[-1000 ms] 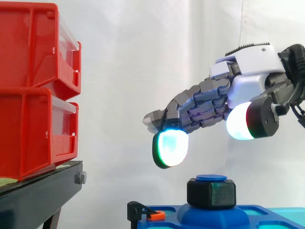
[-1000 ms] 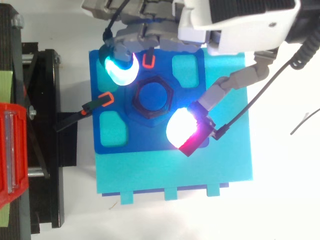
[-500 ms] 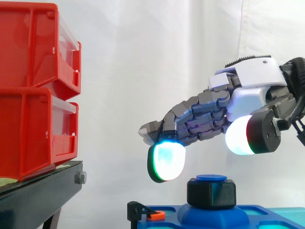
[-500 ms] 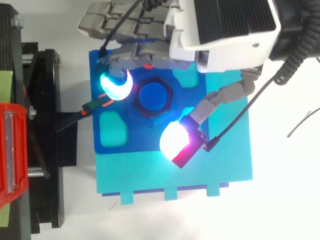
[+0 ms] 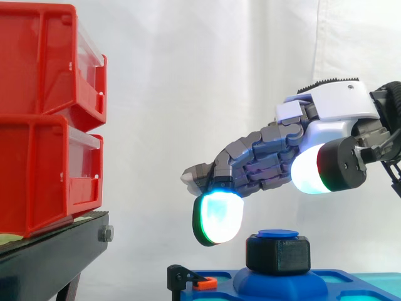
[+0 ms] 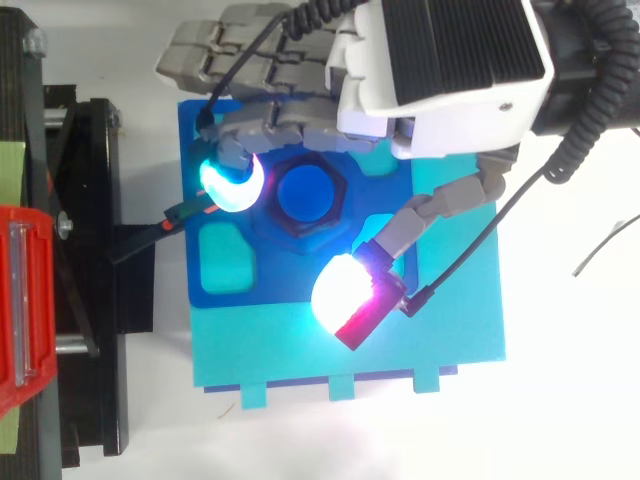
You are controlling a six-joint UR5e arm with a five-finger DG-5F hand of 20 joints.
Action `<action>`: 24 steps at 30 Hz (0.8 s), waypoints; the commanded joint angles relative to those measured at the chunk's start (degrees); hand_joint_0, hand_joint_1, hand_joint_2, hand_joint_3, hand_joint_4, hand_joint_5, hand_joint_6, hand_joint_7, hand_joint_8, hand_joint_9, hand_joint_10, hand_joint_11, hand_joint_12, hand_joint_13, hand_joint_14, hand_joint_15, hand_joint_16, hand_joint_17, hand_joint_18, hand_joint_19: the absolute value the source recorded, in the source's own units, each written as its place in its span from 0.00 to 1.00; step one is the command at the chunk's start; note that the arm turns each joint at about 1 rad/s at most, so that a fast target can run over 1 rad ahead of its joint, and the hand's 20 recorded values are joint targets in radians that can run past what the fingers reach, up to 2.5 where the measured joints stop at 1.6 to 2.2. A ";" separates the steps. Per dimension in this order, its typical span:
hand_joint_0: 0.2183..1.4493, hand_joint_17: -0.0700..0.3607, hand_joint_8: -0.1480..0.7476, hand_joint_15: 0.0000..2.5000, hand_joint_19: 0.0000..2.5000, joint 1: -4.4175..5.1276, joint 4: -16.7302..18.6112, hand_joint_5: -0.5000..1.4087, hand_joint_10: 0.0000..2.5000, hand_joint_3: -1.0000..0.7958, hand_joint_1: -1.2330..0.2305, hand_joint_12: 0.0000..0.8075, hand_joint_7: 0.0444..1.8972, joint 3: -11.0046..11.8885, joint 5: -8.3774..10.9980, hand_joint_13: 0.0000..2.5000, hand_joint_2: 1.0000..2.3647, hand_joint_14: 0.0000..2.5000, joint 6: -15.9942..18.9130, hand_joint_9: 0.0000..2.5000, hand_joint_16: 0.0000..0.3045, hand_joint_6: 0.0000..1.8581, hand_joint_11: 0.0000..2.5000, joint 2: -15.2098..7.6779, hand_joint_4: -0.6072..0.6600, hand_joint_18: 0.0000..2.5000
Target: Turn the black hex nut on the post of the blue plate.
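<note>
The black hex nut (image 5: 277,254) sits on the blue post (image 5: 277,234) in the middle of the blue plate (image 6: 225,290); from above the nut (image 6: 272,206) rings the round post top (image 6: 307,191). My hand (image 5: 329,113) hovers over it, open and holding nothing. Its cyan-green glowing fingertip (image 5: 217,216) hangs just left of the nut, a little above the nut's top. The white-red thumb pad (image 5: 310,169) floats higher on the right. From above, the fingertip (image 6: 232,182) and thumb pad (image 6: 345,297) stand on opposite sides of the nut, neither touching it.
Two stacked red bins (image 5: 50,119) rest on a black stand (image 5: 56,257) at the left. A small orange-and-black clip (image 5: 195,280) sits at the plate's left edge. The blue plate lies on a teal base (image 6: 350,350) over a white surface.
The hand has sunk slightly and shifted left; the glowing fingertip came down closer beside the nut, and the thumb pad swung toward the plate's front edge.
</note>
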 commanded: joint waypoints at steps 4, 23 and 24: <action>0.12 0.45 0.42 0.00 0.00 -0.09 0.22 0.13 0.00 0.28 0.53 0.47 0.51 -0.71 0.00 0.00 0.00 0.00 0.09 0.00 0.18 0.27 0.00 -0.06 0.68 0.00; 0.12 0.45 0.41 0.00 0.00 -0.53 -0.13 0.14 0.00 0.28 0.50 0.47 0.52 -0.80 -0.26 0.01 0.00 0.00 1.23 0.00 0.18 0.27 0.00 0.02 0.69 0.00; 0.12 0.45 0.41 0.00 0.00 -0.61 -0.13 0.14 0.00 0.28 0.47 0.47 0.52 -0.80 -0.26 0.01 0.00 0.00 1.23 0.00 0.18 0.27 0.00 0.02 0.69 0.00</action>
